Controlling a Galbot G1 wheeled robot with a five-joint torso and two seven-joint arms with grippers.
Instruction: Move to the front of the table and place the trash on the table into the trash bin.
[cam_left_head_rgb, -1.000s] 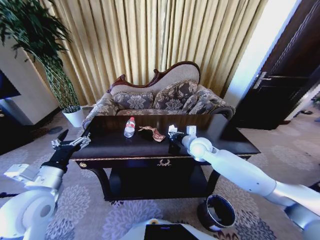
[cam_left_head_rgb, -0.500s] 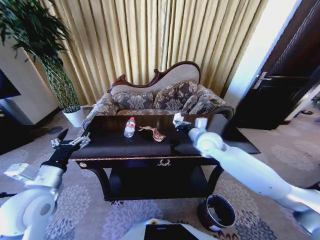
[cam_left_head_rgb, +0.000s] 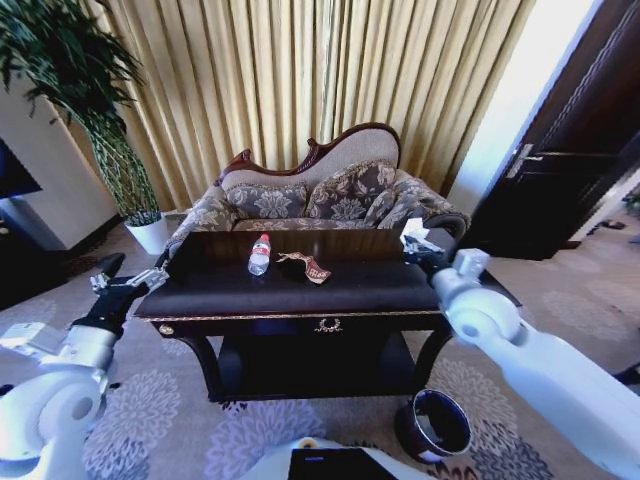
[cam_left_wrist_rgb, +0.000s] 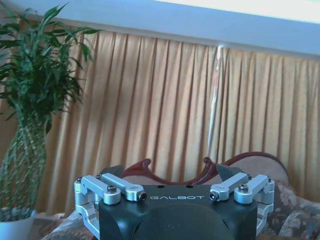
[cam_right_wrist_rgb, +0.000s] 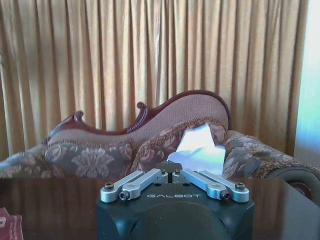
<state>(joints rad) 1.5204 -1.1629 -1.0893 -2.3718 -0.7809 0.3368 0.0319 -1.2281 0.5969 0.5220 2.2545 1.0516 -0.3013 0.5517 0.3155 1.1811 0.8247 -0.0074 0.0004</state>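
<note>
white crumpled paper (cam_left_head_rgb: 412, 236) sits pinched in the right gripper (cam_left_head_rgb: 418, 246), right of frame centre above the table (cam_left_head_rgb: 300, 290), ready for the trash bin (cam_left_head_rgb: 433, 424) at lower right. left gripper (cam_left_head_rgb: 128, 284) hangs spread, idle, at left.

White arms (cam_left_head_rgb: 540, 360), black GALBOT-marked, seemingly silver-linked tools (cam_right_wrist_rgb: 174, 176).

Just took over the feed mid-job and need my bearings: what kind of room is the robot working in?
Most likely a formal sitting room or hotel-suite lounge. An ornate carved sofa sits behind the dark glossy table, floor-length gold curtains cover the back wall, and a tall potted plant stands on patterned carpet.
</note>
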